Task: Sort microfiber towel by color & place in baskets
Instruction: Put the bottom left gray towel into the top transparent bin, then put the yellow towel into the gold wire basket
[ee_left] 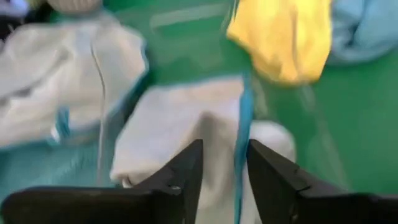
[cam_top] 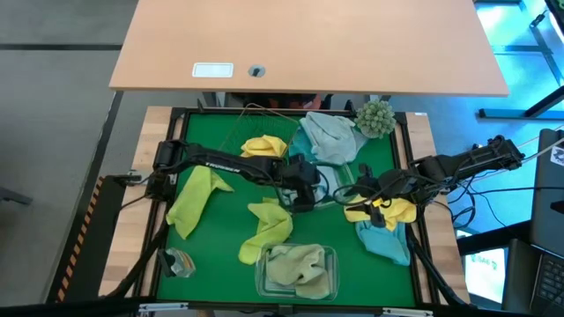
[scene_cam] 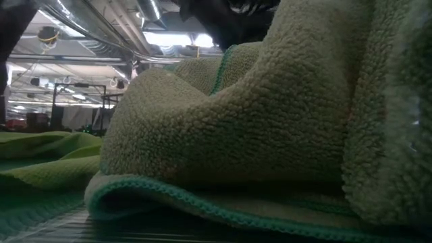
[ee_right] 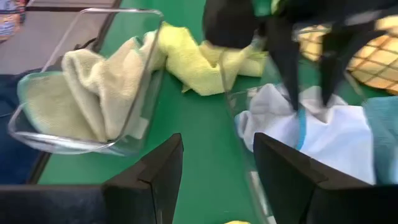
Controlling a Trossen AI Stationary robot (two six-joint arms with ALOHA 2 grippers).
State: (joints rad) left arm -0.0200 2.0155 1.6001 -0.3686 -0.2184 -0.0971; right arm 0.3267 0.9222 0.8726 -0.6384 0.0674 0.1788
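My left gripper (cam_top: 300,195) hangs open over a clear tub (cam_top: 342,187) at mid-table. A pale towel with a blue hem (ee_left: 186,118) lies in that tub, and the hem runs under the gap between the fingers (ee_left: 225,148). In the right wrist view the left gripper (ee_right: 308,93) points down at the pale towel (ee_right: 339,134). My right gripper (cam_top: 363,189) waits open (ee_right: 217,146) just right of the tub, holding nothing. Loose towels on the mat: lime (cam_top: 196,198), yellow-green (cam_top: 269,227), light blue (cam_top: 328,136), yellow (cam_top: 392,210), teal (cam_top: 385,239). My left gripper comes at the pale towel from above, slanting down, with its fingertips (ee_right: 292,99) at the towel's raised top next to the blue hem (ee_right: 301,127). I cannot tell whether they touch it. The towel lies in the tub.
A second clear tub (ee_right: 93,146) at the near edge holds olive towels (cam_top: 297,267), which fill the low view (scene_cam: 270,135). A wire basket (ee_right: 373,56) with a yellow towel (cam_top: 264,145) stands at the far left. A fuzzy ball plant (cam_top: 374,117) sits at the far right.
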